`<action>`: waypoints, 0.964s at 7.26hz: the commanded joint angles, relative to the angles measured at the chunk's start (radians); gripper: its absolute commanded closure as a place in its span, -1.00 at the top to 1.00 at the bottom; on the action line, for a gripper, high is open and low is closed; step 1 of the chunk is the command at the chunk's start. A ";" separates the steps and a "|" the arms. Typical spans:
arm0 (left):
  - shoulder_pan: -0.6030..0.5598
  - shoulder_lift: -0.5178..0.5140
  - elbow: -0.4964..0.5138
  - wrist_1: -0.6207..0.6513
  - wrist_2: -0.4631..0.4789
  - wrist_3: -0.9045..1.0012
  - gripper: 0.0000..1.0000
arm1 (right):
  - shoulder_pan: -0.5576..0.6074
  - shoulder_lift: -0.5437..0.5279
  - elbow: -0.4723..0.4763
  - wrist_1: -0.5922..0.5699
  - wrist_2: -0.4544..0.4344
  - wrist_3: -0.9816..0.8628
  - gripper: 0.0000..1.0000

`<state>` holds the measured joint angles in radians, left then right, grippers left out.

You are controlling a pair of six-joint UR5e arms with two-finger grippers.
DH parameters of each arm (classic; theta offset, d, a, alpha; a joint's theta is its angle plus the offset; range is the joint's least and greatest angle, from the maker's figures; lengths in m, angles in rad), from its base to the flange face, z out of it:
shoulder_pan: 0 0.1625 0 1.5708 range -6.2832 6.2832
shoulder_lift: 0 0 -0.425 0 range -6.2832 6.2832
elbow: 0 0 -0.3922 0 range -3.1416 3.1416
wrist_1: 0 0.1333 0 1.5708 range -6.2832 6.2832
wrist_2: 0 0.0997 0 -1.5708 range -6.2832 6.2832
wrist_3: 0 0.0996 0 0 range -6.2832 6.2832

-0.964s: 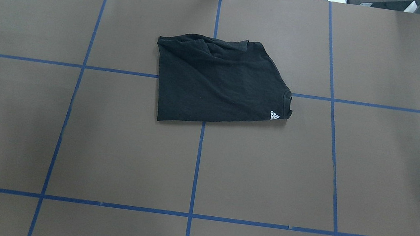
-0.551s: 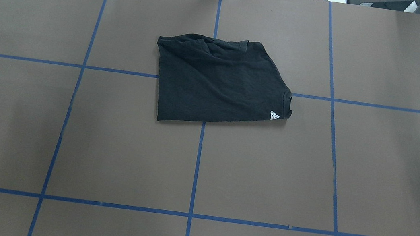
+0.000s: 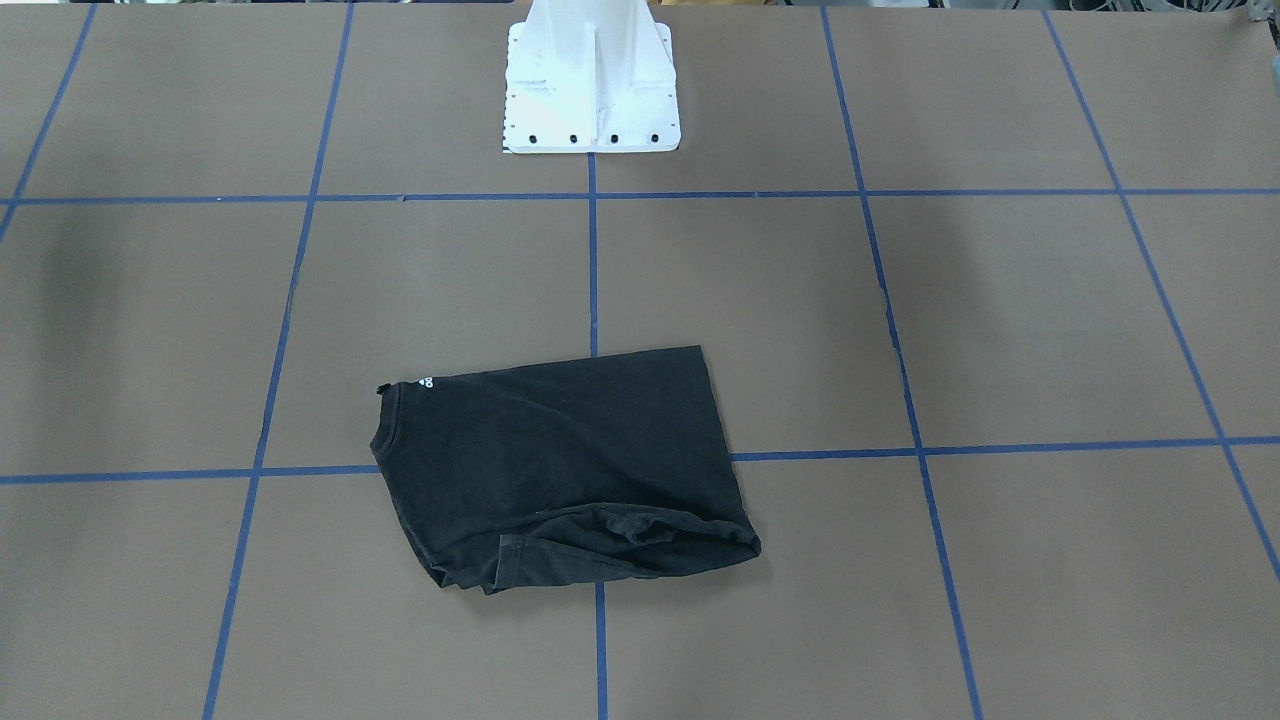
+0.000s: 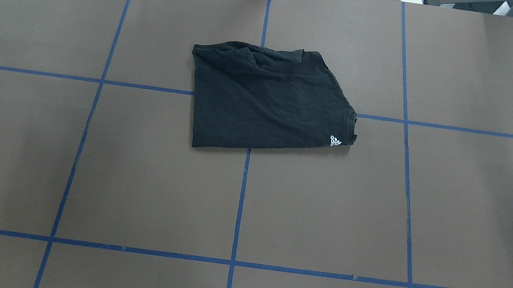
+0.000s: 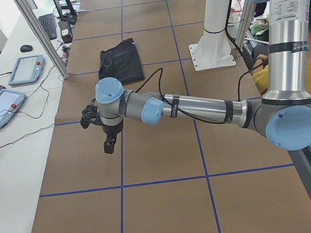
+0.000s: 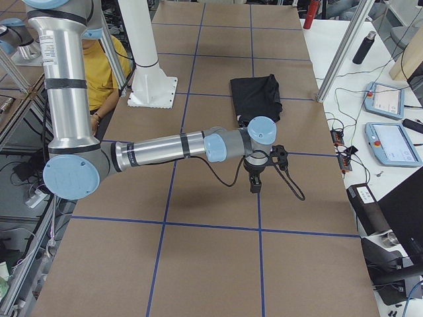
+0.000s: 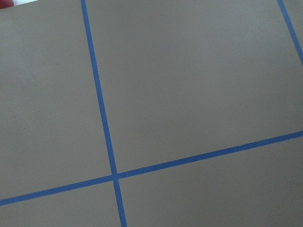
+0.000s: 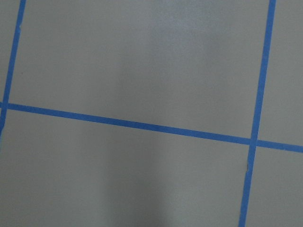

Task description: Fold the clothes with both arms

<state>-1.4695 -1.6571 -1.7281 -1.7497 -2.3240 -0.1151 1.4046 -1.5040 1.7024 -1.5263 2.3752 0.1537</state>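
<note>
T-shirt [image 4: 267, 101] looks limp, light: I'd pinch its corners; left gripper [image 5: 108, 146], right gripper [image 6: 255, 183] well clear, can't tell fingers' opening.

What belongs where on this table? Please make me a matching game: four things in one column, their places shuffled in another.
Things
1. black folded T-shirt
2. white metal pedestal
3. blue tape lines
4. left arm's black two-finger gripper

Places
A. form a grid across the brown table cover
B. hangs above bare table, far from the cloth
C. lies flat over a crossing of lines, touched by nothing
D. stands upright at the table's robot-side edge

Pairs: 1-C, 2-D, 3-A, 4-B
</note>
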 commanded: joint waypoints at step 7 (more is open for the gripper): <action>0.003 -0.004 -0.002 -0.002 -0.032 0.002 1.00 | -0.003 0.002 0.019 0.000 0.004 0.000 1.00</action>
<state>-1.4675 -1.6613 -1.7290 -1.7518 -2.3544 -0.1135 1.4021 -1.5018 1.7194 -1.5263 2.3775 0.1534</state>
